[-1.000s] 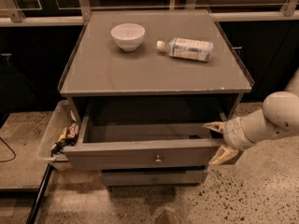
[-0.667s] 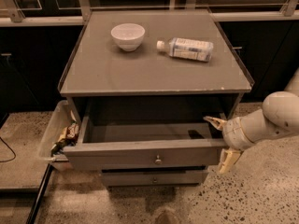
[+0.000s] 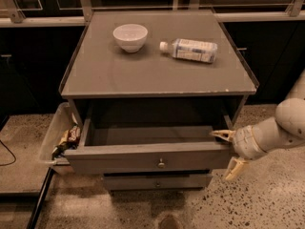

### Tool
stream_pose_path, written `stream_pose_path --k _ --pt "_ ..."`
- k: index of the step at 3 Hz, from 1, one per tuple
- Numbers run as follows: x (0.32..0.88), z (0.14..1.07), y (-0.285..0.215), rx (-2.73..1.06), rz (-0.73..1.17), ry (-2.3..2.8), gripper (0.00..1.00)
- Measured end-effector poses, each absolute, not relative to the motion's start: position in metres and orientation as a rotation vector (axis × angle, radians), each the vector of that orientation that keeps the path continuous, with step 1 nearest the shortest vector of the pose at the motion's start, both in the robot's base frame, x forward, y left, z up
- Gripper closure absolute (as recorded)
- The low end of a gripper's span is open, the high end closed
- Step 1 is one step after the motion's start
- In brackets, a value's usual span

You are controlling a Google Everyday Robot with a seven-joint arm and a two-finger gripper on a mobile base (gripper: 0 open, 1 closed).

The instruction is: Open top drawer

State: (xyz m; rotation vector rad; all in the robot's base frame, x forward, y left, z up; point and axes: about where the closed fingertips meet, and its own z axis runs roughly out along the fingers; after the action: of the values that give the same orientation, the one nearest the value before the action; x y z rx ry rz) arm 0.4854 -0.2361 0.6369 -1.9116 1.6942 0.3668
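Note:
The top drawer [image 3: 147, 157] of the grey cabinet is pulled out toward me, showing its bare grey interior [image 3: 150, 135]. Its flat front panel has a small round metal knob [image 3: 161, 164] at the centre. My gripper [image 3: 228, 152] is at the drawer's right front corner. One pale fingertip [image 3: 218, 134] lies over the top edge of the front panel. The other finger [image 3: 233, 170] hangs outside, below the corner. The fingers are spread apart and grip nothing.
A narrower lower drawer front [image 3: 157, 181] sits shut below. On the cabinet top [image 3: 143, 75] stand a white bowl [image 3: 130, 36] and a lying plastic bottle [image 3: 190, 49]. A clear bin with snack packets [image 3: 62, 140] hangs at the cabinet's left. The floor is speckled stone.
The gripper has shifted slightly right and its lower finger has dropped off the drawer front. The drawer stays open at about the same extent.

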Motion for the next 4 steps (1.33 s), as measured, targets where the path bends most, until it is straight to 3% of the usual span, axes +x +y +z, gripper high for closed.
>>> stream_pose_path --k 3,4 --pt "0.452 0.637 -0.245 -1.946 0.411 1.665 0.88" --pt "0.443 0.640 -0.246 -1.954 0.399 1.655 1.00"
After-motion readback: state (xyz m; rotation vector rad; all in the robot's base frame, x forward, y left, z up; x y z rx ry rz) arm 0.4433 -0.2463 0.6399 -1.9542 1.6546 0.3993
